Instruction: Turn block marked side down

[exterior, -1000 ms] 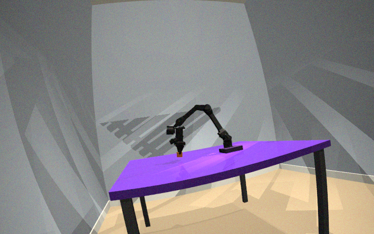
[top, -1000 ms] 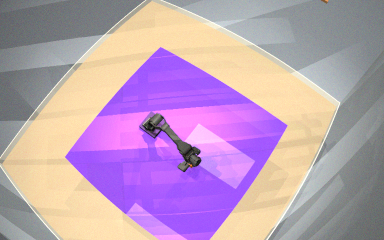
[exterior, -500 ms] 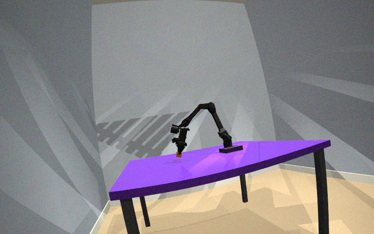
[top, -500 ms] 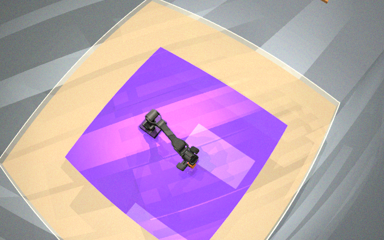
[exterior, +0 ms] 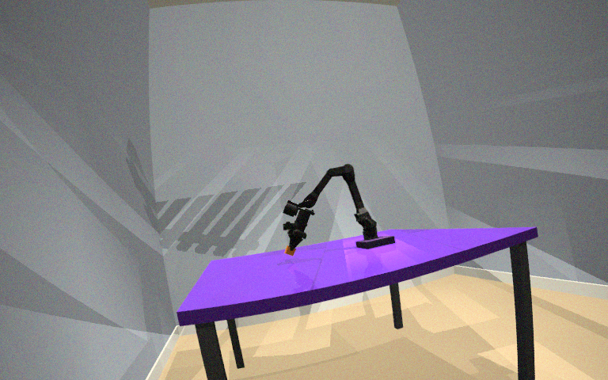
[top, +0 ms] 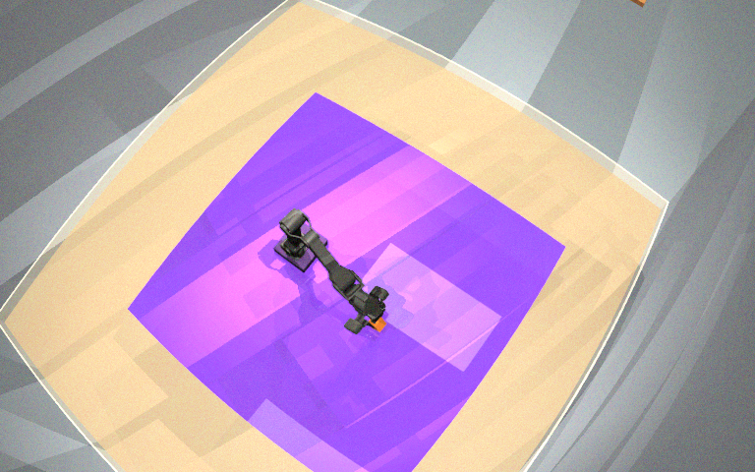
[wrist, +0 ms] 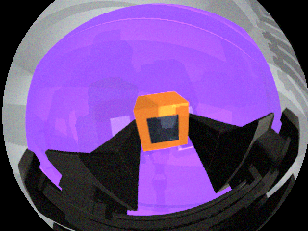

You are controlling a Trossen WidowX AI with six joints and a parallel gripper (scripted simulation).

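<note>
Tool (top: 375, 321) (exterior: 291, 248) (wrist: 163, 119) first: I have it clenched on the orange block (top: 378, 324) (exterior: 290, 252) (wrist: 162, 100), one finger against each side.

From left to right in my exterior view, the table (top: 356, 183) (exterior: 251, 286) begins at its near left corner, and the near left leg (exterior: 210, 349) runs out of frame at the bottom. Next comes the block, tilted and raised over the table, its outline overlapping the far edge, with a faint shadow beneath it. The fingertips are small and dark here, so I can't separate them. Right of them the arm (top: 319, 250) (exterior: 321, 185) bends up and over to its base (top: 305, 266) (exterior: 381, 243), which sits near the far edge. Last is the near right leg (exterior: 522, 309), also cut off below.

From the top, the base lies toward the table's left corner and the block farther in, its upper part covered by the tool. The table's bottom corner is out of frame. An orange sliver (top: 639, 2) clipped by the upper frame edge is too little for me to identify.

At the wrist I see a dark square (wrist: 164, 128) on the block's face turned toward the camera; its underside is hidden from me.
</note>
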